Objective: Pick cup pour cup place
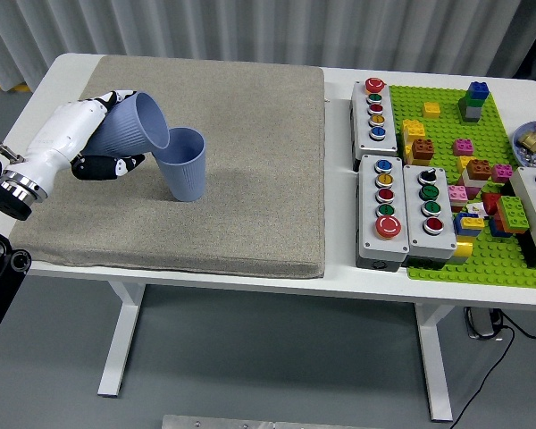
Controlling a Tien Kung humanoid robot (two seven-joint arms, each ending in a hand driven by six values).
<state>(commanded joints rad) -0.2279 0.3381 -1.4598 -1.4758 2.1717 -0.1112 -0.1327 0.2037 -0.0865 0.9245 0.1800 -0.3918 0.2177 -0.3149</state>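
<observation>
Two blue-grey plastic cups are on the left of the grey mat (232,161). One cup (184,164) stands upright on the mat. My left hand (103,147) is shut on the other cup (132,132), which is tipped steeply to the right so its mouth hangs over the rim of the standing cup. The white forearm comes in from the left edge. Nothing shows of what, if anything, is inside either cup. My right hand is out of view.
Two grey button boxes (404,210) and a narrower one (375,112) sit right of the mat. A green baseplate (482,259) with several loose bricks lies at the right, and a small dish (534,143) at the right edge.
</observation>
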